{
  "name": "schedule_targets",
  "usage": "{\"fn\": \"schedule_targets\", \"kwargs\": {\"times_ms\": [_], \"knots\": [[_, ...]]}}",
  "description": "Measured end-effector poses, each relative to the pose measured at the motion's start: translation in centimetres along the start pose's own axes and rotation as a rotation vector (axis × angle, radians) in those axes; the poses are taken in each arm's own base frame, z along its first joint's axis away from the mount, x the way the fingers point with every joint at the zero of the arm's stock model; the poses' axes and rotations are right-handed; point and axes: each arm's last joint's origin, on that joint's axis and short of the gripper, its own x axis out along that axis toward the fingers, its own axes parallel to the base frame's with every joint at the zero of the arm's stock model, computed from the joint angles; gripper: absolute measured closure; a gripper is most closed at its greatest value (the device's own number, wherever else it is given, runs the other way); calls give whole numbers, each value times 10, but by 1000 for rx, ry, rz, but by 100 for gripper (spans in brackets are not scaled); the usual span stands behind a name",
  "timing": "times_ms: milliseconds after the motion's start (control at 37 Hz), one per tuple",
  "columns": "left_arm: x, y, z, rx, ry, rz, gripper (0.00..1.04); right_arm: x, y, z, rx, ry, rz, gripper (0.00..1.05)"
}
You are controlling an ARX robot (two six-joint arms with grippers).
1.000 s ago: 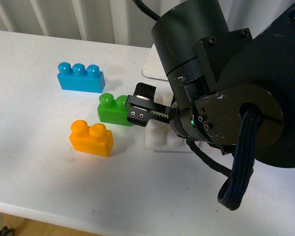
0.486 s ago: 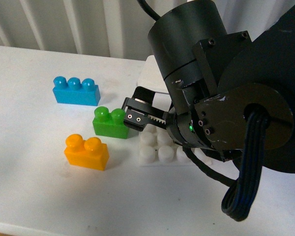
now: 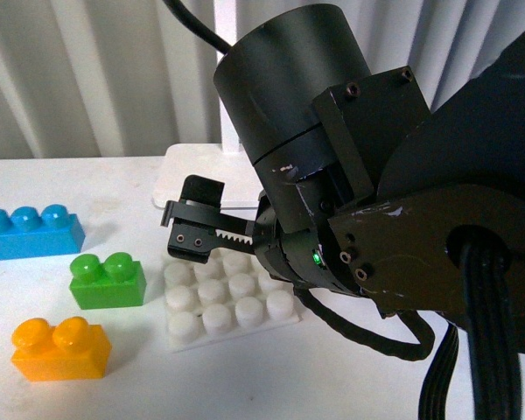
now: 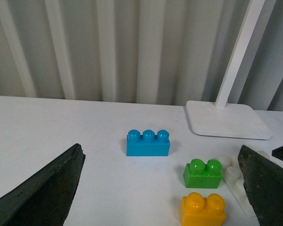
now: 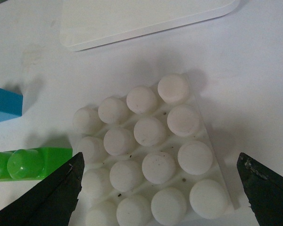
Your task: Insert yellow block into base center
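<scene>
Swung over the white studded base (image 3: 230, 302), your right gripper (image 3: 191, 219) gapes empty; lower left, a green brick (image 3: 108, 280) crowds the orange-yellow plastic block (image 3: 59, 348), inviting mis-grabs.

The right arm (image 3: 420, 219) is matte black: a fat cylindrical housing (image 3: 289, 79), a flat bracket (image 3: 376, 118) with small screws (image 3: 353, 88), a tiny green light (image 3: 318, 258), and a ribbed black cable bundle (image 3: 479, 341). The right gripper (image 3: 192, 217) has saw-toothed black fingers (image 3: 217, 230).

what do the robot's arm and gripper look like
The right arm is matte black: a round housing, screwed flat plates, a small green light and a bundle of dark cables. Its gripper has black fingers with a toothed edge.
</scene>
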Motion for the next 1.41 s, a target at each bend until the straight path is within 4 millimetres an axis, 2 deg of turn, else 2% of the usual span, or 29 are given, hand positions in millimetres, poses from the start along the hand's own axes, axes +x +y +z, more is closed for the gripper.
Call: {"fn": "schedule_targets", "kwargs": {"times_ms": [162,378,459,622,757,865,1000,1108,1189,1405], "knots": [[0,0,0,0,0,0,6,-4,-27,8,-13,-10,-37,9],[0,0,0,0,0,1,6,-5,-75,41,87,-101,-112,9],[0,0,0,0,0,0,6,-9,-90,47,110,-116,-121,9],[0,0,0,0,0,0,6,-19,-108,53,119,-137,-123,9],[0,0,0,0,0,0,6,-44,-129,52,102,-182,-123,9],[0,0,0,0,0,0,6,-71,-145,45,96,-231,-153,9],[0,0,0,0,0,0,6,-100,-156,31,-150,-565,-95,30],[0,0,0,0,1,0,6,-127,-158,24,-262,-714,-91,44],[0,0,0,0,1,0,6,-144,-164,16,-312,-740,-88,56],[0,0,0,0,1,0,6,-169,-173,-13,-335,-705,-126,89]]}}
